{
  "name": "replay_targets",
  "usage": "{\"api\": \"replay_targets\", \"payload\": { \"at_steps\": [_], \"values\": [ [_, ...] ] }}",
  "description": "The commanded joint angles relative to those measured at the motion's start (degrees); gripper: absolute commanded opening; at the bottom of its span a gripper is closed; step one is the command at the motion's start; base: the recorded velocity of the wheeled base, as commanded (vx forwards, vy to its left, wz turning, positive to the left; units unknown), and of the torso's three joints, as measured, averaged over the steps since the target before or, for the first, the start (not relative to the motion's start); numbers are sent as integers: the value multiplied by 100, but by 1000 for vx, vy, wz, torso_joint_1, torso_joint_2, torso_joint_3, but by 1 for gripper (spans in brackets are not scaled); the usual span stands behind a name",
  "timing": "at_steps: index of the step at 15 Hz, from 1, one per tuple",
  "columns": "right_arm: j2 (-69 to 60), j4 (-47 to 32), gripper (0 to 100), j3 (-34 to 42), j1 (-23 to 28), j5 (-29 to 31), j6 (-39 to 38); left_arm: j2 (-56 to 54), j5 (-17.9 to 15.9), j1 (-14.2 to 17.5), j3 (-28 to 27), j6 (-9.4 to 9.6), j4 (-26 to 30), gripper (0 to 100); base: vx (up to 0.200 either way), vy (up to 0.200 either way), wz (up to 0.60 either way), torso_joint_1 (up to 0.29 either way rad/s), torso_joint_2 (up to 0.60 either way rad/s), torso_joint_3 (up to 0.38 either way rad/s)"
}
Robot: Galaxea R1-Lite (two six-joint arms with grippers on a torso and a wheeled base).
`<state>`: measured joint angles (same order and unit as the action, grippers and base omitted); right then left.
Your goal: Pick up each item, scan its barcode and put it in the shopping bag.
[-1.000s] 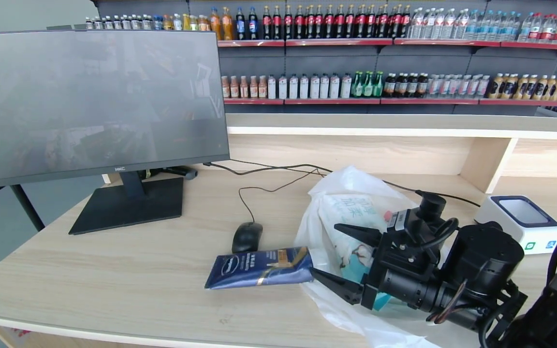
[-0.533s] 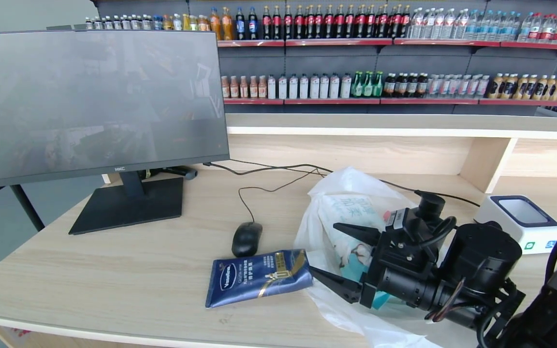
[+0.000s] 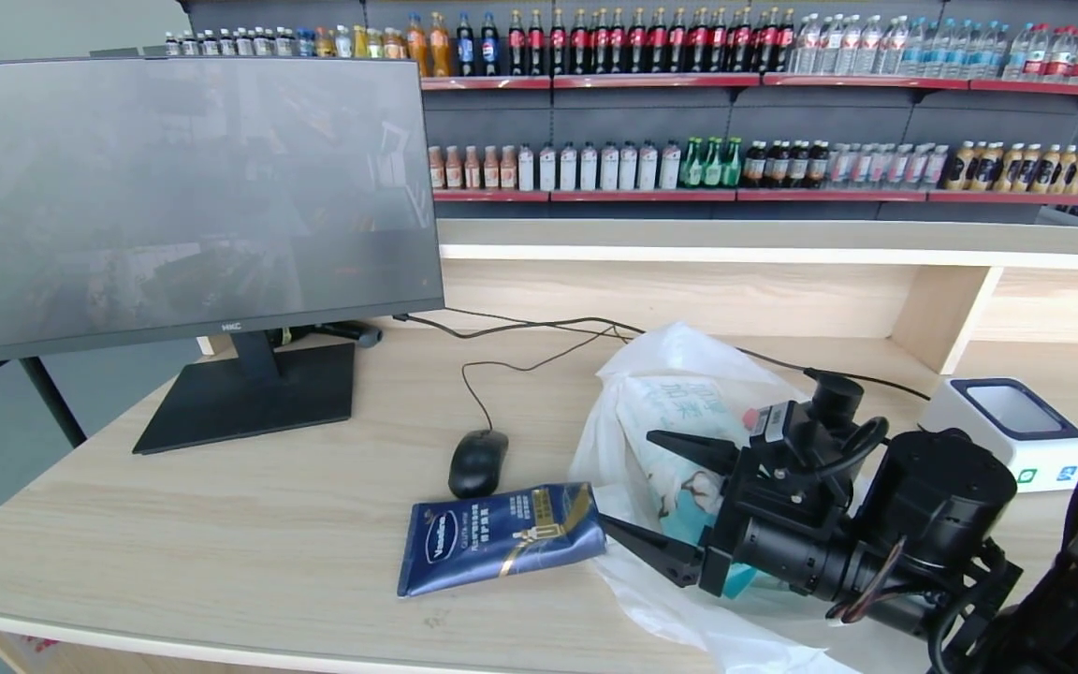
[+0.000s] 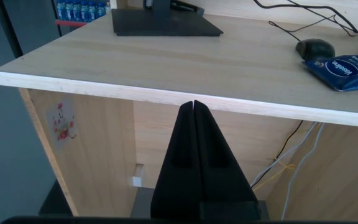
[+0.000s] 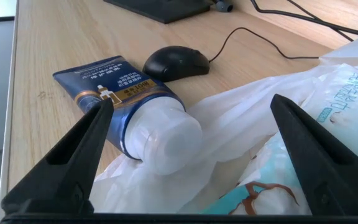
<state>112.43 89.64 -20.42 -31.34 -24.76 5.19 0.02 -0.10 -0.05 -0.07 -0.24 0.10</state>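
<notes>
While over shopping bag point(image 3: 681, 344), right gripper point(image 3: 628, 481) agape

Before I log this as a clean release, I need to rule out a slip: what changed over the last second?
The blue tube tipped from nearly on edge to flat, label up, its near side now closer to the front of the table; it has lain so since. The right gripper stays open at the tube's cap end, holding nothing. Shopping bag, mouse and scanner are as they were.
</notes>
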Motion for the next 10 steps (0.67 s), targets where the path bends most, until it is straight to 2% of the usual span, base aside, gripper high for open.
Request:
{"api": "replay_targets", "payload": {
  "at_steps": [1,10],
  "values": [
    [-152,36,100,3,-3,-3,8,-2,1,-4,-1,-2,-1,0,0,0,0,0,0,0],
    [-1030,36,100,249,-100,-3,17,-2,1,5,-1,-2,-1,0,0,0,0,0,0,0]
  ]
}}
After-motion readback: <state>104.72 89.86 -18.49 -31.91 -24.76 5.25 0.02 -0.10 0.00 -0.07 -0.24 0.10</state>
